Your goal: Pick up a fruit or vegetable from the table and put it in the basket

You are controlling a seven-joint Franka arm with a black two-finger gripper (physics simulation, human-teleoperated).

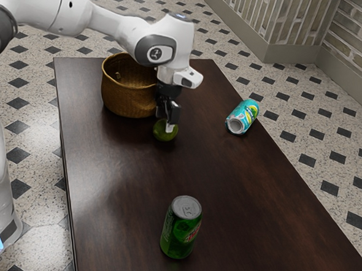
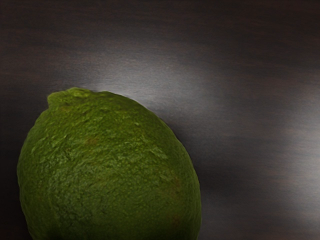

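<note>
the dark table (image 1: 122, 176) rises above diamond-patterned floor (image 1: 32, 163), and i cannot tell whether the fingers (image 1: 168, 123) grip the lime (image 1: 161, 134).

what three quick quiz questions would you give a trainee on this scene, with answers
1. Multiple choice: which lies on its side?
a) the upright-looking green metal can
b) the teal metal can with yellow and green print
2. True or false: the bumpy green lime is outside the round, woven golden-brown basket.
3. Fill in: the black two-finger gripper is down at the ____, away from both cans.

Key: 1 b; 2 true; 3 lime
</note>
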